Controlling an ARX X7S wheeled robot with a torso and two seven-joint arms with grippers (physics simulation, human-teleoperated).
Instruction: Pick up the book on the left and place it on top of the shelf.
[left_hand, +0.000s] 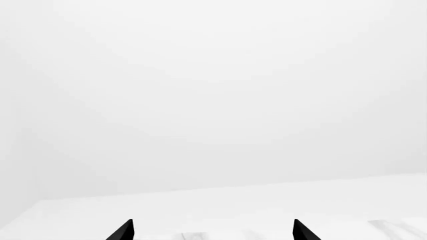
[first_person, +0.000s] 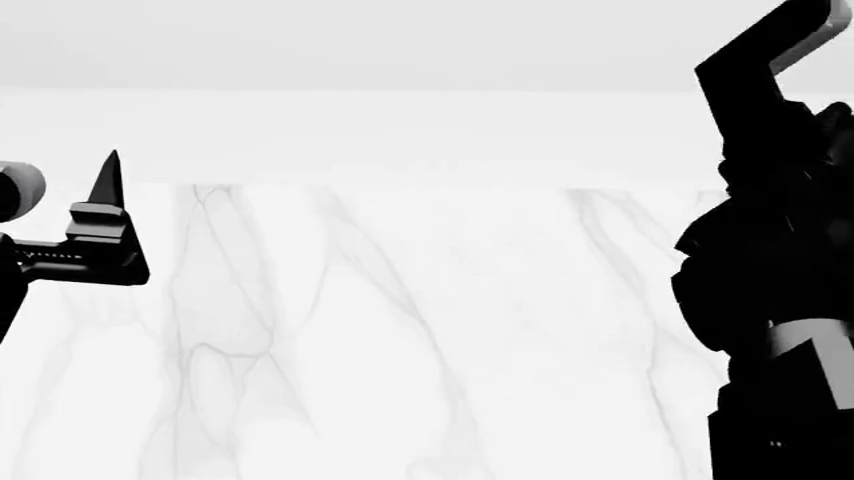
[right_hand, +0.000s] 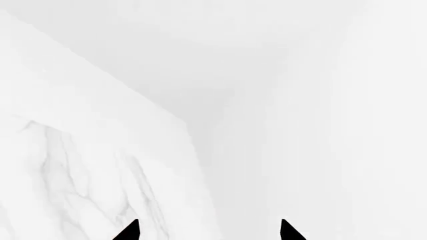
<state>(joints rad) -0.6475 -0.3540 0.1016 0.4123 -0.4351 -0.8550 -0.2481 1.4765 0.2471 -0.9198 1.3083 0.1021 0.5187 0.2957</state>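
Note:
The book and the shelf are out of view in every frame. My left gripper (left_hand: 213, 231) shows two black fingertips (left_hand: 123, 231) wide apart with nothing between them, so it is open and empty. In the head view it (first_person: 104, 205) sits at the left edge, raised over the table with one pointed finger up. My right gripper (right_hand: 208, 231) is also open and empty, its fingertips (right_hand: 129, 231) far apart. My right arm (first_person: 774, 260) fills the head view's right edge as a black mass.
A white marble table (first_person: 427, 330) with grey veins spreads below both arms; its far edge meets a plain white wall (first_person: 400, 50). The marble also shows in the right wrist view (right_hand: 67, 175) and faintly in the left wrist view (left_hand: 220, 235).

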